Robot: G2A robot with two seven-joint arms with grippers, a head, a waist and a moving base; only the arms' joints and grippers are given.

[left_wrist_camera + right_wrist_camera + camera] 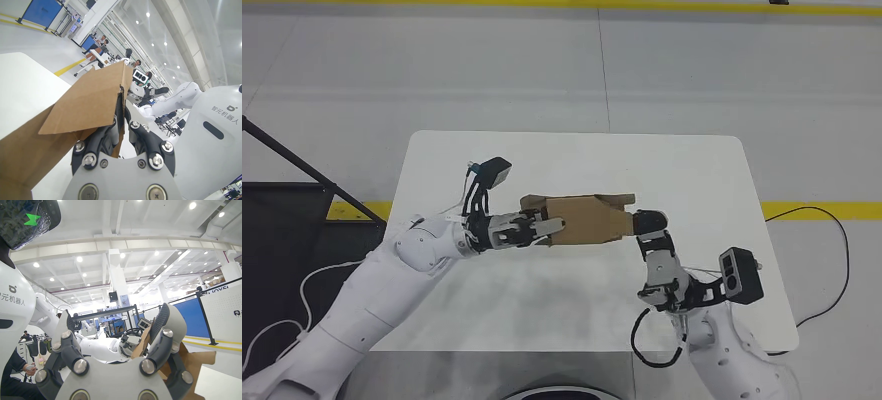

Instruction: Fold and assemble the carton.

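Here we are at the white table (pixel 682 170), and the brown carton (pixel 587 220) sits over its middle, stretched lengthways between the two arms. I cannot tell from here whether it rests on the tabletop or hangs above it.

The left gripper (pixel 542 228) has the carton's end on its own side. Up close, the left gripper (pixel 122 108) is clamped tight: both dark fingers pinch a thin cardboard edge between them. A flap (pixel 88 100) of the carton (pixel 22 144) stands bent away from the main body, angled up over the table (pixel 22 81).

Over at the opposite end, the right gripper (pixel 644 222) sits against the carton. Its jaws are spread wide, as the right wrist view of the right gripper (pixel 115 315) makes plain. One ribbed pad (pixel 159 321) has cardboard close against it, and more of the carton (pixel 191 362) spreads out behind that finger. The other finger stands apart with nothing touching it. So this gripper clamps nothing.

Seen from above, short flaps jut from the carton's far edge at both ends.
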